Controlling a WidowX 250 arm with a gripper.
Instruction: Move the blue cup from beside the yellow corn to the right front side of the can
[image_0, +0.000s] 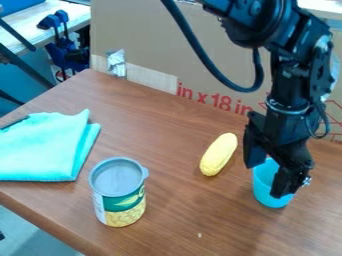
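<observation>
At right, a blue cup (266, 179) stands upright.

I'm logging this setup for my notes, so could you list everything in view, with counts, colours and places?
Can: 1, green and yellow label, grey top, front left of centre
Cloth: 1, turquoise, left
Thin item: 1, dark, on the cloth
Oblong item: 1, yellow, right of centre
Cup: 1, light blue, right
Table: 1, brown, under these
Cardboard: brown with red print, behind the table; pieces uncountable
Silvery patch: 1, on the cardboard
Clamp-like items: blue, count unclear, upper left
Arm: 1, black, upper right
Gripper: 1, black, open at the cup
</observation>
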